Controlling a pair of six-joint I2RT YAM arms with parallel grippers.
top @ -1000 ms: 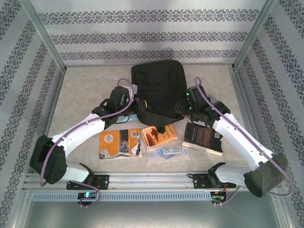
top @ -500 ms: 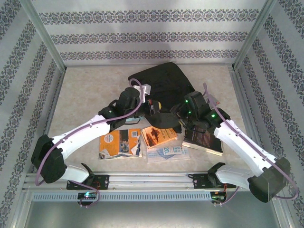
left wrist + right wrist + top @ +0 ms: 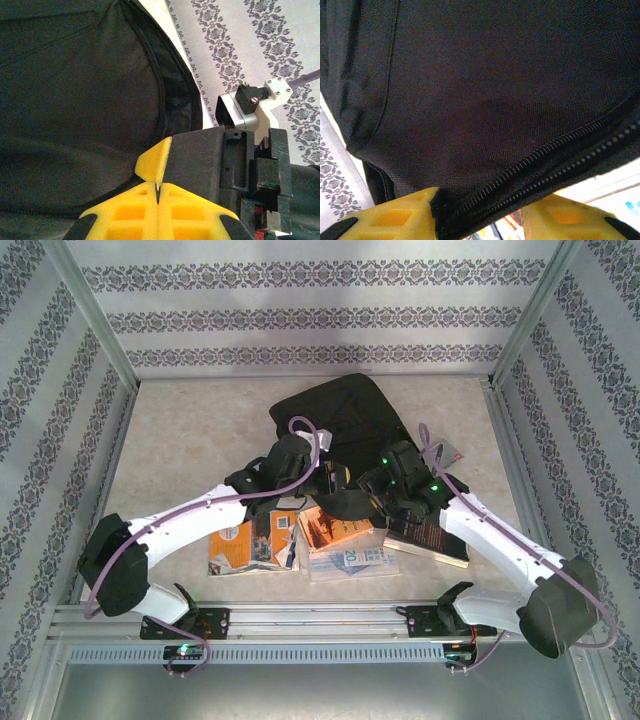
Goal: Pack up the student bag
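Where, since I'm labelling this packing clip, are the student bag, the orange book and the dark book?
student bag (image 3: pixel 335 410), top external view, far fabric panel.
orange book (image 3: pixel 335 528), top external view, middle of its cover.
dark book (image 3: pixel 420 538), top external view, bare part of its cover.

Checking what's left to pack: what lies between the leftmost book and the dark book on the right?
An orange book and, nearer, a pale blue-lettered booklet, in the top view.
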